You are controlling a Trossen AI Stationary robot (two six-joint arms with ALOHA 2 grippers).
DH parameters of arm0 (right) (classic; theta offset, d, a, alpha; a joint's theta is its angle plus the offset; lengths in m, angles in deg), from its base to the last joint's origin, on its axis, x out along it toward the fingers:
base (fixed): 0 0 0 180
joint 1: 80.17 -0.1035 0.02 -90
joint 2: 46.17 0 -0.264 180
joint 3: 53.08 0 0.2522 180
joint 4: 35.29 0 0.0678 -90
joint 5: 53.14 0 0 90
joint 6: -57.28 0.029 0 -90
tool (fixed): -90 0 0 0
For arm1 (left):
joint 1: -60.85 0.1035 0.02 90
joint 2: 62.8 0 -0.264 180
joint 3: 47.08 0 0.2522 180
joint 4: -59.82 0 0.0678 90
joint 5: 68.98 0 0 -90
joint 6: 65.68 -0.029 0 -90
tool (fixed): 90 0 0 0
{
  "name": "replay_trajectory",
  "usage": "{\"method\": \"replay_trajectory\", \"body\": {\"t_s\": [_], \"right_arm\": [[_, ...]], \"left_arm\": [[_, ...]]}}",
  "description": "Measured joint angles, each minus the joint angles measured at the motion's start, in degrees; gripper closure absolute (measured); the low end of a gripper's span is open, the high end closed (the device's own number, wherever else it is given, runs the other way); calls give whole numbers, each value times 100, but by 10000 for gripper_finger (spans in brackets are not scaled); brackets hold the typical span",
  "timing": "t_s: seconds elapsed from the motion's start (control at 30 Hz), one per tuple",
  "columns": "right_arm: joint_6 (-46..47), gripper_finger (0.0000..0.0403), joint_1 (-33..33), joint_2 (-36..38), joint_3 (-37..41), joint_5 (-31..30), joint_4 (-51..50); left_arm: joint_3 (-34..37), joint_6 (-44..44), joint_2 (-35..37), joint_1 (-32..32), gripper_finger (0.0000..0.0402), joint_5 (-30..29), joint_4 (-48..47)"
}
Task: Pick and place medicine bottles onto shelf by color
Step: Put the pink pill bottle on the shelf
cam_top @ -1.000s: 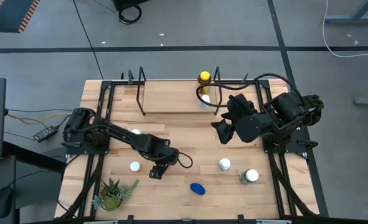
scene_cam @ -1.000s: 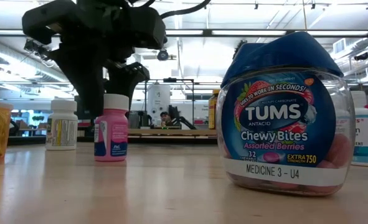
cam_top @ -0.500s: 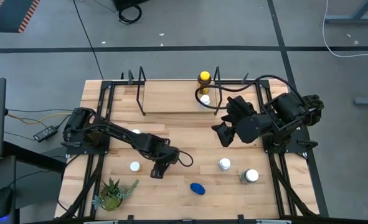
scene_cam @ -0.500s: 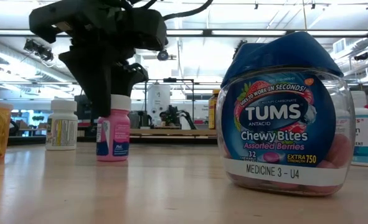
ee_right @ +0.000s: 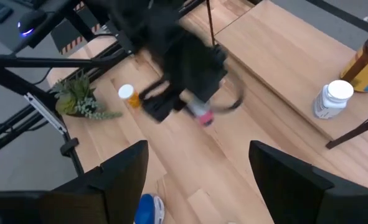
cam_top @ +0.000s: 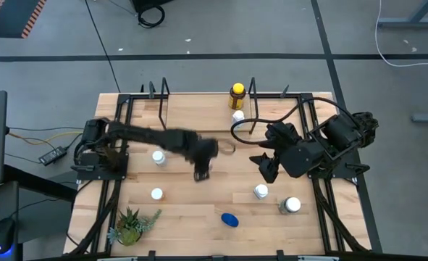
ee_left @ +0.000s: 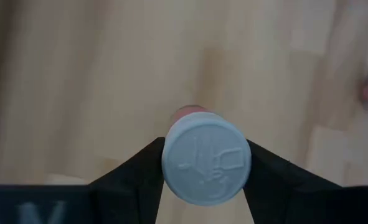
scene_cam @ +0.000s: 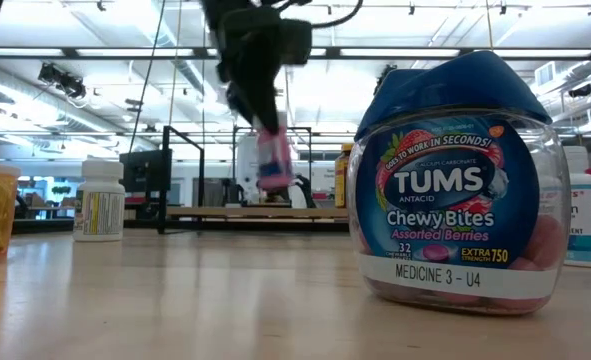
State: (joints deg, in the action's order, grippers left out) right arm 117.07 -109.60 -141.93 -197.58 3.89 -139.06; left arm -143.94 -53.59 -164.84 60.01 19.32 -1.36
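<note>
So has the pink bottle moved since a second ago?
Yes. The left pincer has lifted the pink bottle off the table and carried it toward the shelf, away from the potted plant.

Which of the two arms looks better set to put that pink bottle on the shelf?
The left. Its pincer already grips the pink bottle above the table, near the shelf. The right pincer is open and empty, hovering over the table's right side.
</note>
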Motion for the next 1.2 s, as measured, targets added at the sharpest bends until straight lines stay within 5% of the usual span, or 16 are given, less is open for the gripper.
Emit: {"method": "replay_trajectory", "body": {"t_s": [0.27, 0.5, 0.8, 1.2], "right_arm": [[-261, 119, 323, -2, 0, -355, 0], [-370, 119, 1073, -2, 0, -486, 0], [-662, 119, 1986, -2, 0, -122, 0], [-862, 119, 2381, -4, 0, 435, 0]], "left_arm": [[-1530, -1422, 2, 1528, 226, -27, -1072], [-1876, -2398, -22, 2551, 217, 54, -1091], [-2197, -3130, -783, 2997, 216, 149, -1053], [-4512, -3684, -2524, 3241, 213, 103, -1993]]}}
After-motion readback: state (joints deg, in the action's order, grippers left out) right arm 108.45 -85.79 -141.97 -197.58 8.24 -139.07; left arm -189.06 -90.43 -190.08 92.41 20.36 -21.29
